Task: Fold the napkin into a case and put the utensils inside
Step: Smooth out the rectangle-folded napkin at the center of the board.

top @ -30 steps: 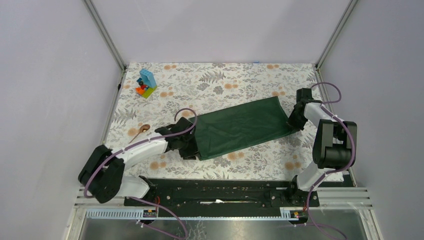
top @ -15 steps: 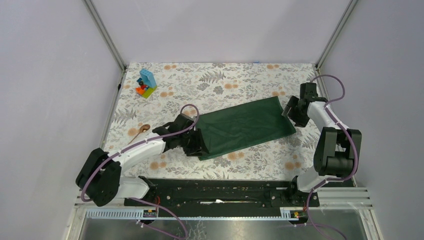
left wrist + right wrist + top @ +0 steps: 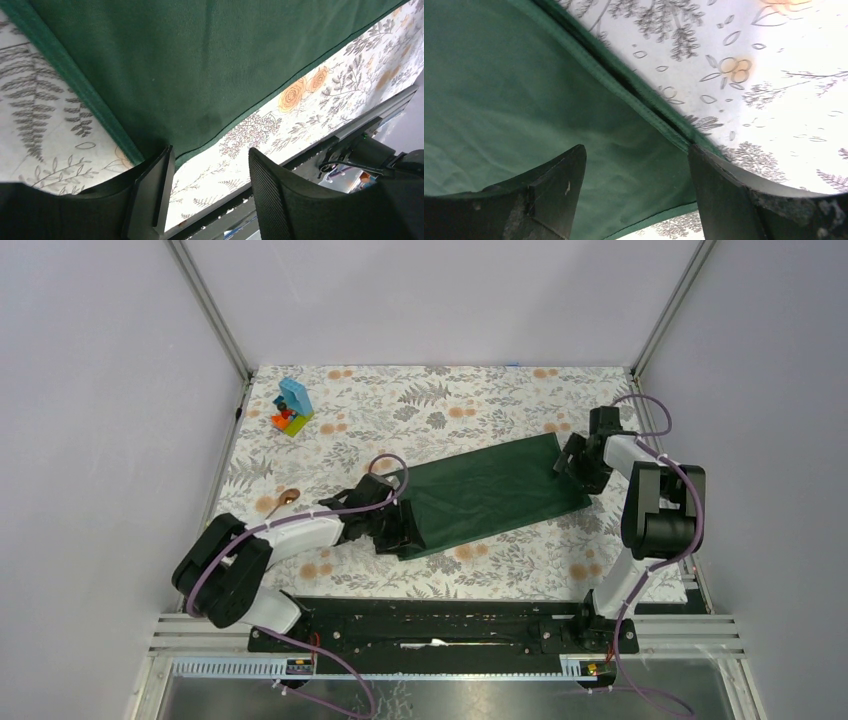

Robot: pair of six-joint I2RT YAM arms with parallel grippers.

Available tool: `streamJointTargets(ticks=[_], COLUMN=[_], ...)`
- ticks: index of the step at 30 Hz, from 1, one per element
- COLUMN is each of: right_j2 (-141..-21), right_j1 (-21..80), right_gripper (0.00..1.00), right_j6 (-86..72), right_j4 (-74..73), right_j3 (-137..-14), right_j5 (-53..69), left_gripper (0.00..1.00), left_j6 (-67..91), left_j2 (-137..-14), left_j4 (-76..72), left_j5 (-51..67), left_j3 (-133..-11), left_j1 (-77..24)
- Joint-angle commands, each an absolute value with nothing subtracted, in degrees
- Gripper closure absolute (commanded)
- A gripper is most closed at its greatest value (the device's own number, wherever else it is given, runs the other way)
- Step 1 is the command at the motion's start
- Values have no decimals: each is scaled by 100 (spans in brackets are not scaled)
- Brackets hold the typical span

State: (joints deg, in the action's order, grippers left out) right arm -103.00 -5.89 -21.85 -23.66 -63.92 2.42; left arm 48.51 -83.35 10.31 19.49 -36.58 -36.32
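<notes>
The dark green napkin [image 3: 490,495] lies folded in a long slanted oblong on the floral cloth. My left gripper [image 3: 398,527] stands open at its near left corner, and in the left wrist view the napkin [image 3: 200,60] hem meets the left finger while bare floral cloth shows between the jaws of the gripper [image 3: 210,172]. My right gripper [image 3: 572,468] is open over the far right end; the napkin [image 3: 524,100] lies flat under the gripper [image 3: 636,162]. One brownish utensil [image 3: 287,498] lies just beyond my left arm, in full view.
A colourful toy block stack [image 3: 291,407] stands at the back left. The floral table covering [image 3: 450,410] fills the floor between grey walls and corner posts. A black rail [image 3: 440,625] with the arm bases runs along the near edge.
Both grippers have opened and let go of the napkin ends. The right gripper has moved slightly back and to the left. The left arm has shifted slightly right.
</notes>
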Motion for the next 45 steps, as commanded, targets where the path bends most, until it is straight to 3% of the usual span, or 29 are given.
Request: streamJointTargets(ticks=[1,6,11,19,31,45], right_j2=[-10264,-10077,-10879,-12271,-13123,-13711], right_j1=[-563,-459,-443,-455,-793,-1142], right_gripper=[17,1,0,0,0,0], right_j6=[-2176,-2129,-2979,-3736,-4510,-4180], right_j4=[-2356,-1859,-126,1377,2412,1443], right_j3=[-6571,-7082,-7581,-8465,-8305,-9131], right_j5=[-428,881,3421,4662,5256,4743], left_gripper=[34,16,12,1,1,1], left_j6=[4426,4709,5225,5590,5384,5051], left_j2=[-7756,-7613,-8646,-10260,-11040,-10923], left_j4=[1201,459,-1039,-2321,-2685,-2033], left_j5=[1680,2355,2765,2558,2327,2303], left_j3=[-3918,-4248,-4870,-5572,-5363,-5342], left_j1=[-3565,-2787,-2268,-2013,-1499,-1301])
